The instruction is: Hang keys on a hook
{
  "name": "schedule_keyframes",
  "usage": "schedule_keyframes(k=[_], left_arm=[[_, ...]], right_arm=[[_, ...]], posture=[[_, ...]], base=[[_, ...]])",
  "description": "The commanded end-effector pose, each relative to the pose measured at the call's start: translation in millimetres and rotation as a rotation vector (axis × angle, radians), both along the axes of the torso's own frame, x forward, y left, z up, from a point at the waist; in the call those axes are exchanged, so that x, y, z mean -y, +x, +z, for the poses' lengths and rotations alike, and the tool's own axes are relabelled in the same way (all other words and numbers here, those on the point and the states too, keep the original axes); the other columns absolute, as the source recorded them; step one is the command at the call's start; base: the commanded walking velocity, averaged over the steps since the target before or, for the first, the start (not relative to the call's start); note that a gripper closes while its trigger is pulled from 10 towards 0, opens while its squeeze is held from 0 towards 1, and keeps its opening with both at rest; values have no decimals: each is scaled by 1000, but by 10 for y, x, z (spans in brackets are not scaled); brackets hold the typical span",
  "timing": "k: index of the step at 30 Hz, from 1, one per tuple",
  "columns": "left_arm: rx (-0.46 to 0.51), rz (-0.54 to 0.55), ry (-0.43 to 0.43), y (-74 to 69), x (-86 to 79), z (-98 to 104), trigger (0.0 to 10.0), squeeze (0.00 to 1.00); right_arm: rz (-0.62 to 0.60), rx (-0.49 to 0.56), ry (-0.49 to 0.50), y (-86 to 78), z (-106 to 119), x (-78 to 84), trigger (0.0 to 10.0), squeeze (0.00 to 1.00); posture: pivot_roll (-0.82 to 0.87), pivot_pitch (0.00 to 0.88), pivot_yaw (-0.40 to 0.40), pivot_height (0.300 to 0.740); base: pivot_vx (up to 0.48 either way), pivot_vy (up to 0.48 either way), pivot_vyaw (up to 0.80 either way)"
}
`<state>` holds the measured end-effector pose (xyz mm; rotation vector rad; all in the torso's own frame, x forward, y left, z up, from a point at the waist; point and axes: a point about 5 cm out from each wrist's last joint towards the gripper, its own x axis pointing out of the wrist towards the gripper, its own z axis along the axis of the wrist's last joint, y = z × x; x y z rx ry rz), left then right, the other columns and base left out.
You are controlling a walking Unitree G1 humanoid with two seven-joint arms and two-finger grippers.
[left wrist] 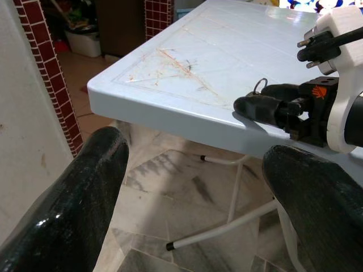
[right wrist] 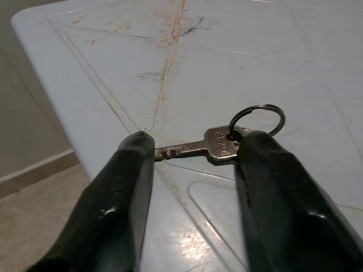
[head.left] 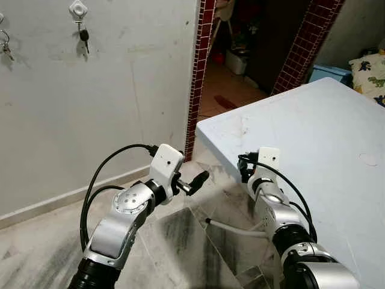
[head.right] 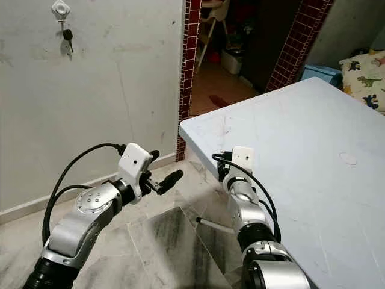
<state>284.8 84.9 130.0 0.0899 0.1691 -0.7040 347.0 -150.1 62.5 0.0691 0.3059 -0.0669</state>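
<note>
Two black fingers (right wrist: 133, 209) of the right gripper (right wrist: 193, 170) fill the foreground, spread apart with nothing between them yet, and just past their tips lies the key (right wrist: 212, 146) flat on the pale table (head.left: 325, 120), its ring (right wrist: 258, 120) beyond the right-hand finger's tip. It sits near the table's corner, close to the edge that faces the wall. The head view puts that right gripper (head.right: 224, 171) right at the table's near edge, wrist low. Over on the other side the left gripper (head.left: 198, 179) hangs off the table above the marble floor (head.left: 180, 241), fingers wide open, holding nothing, pointed toward the table corner. Up on the wall (head.left: 120, 90) a white hook (head.left: 78, 9) already carries a dark key (head.left: 84, 37), and another bunch of keys (head.left: 5, 45) hangs further left. Now, the risks as I read them: that key lies dead flat on a slick surface, so fingers closing from above could skate over it or flick it sideways, and with the edge so near, a nudge could send it off onto the floor. Catching only the thin ring could leave the key dangling and swinging, which would make threading a small hook awkward. A low wrist could also knock the table edge.
</note>
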Motion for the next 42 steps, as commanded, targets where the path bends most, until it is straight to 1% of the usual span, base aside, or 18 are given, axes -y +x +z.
schedule_keyframes(k=[1,29,34,36,37,39,40,42], left_arm=[[12,-9,5,7,40,18,10000,0],[17,-6,5,17,66,9,10000,0],[19,-5,4,12,73,6,10000,0],[20,-3,3,17,77,5,10000,0],[21,-3,2,18,78,6,10000,0],[23,0,1,22,80,8,10000,0],[23,0,1,22,80,8,10000,0],[25,2,0,30,83,9,10000,0]], right_arm=[[-24,8,-6,3,23,69,0,0],[-51,-4,-6,1,13,119,0,0],[-75,37,-9,20,72,158,0,0],[-100,125,8,69,213,197,0,0],[-103,151,17,84,257,201,0,0],[-102,200,26,115,350,206,0,0],[-102,200,26,115,350,206,0,0],[-97,240,45,143,429,198,0,0]], posture=[[161,0,-89,740],[157,0,-92,740],[156,0,-93,740],[154,0,-94,740],[154,0,-94,740],[154,0,-96,740],[154,0,-96,740],[153,0,-97,740]], base=[[0,0,0],[0,0,0],[0,0,0],[0,0,0],[0,0,0],[0,0,0],[0,0,0],[0,0,0]])
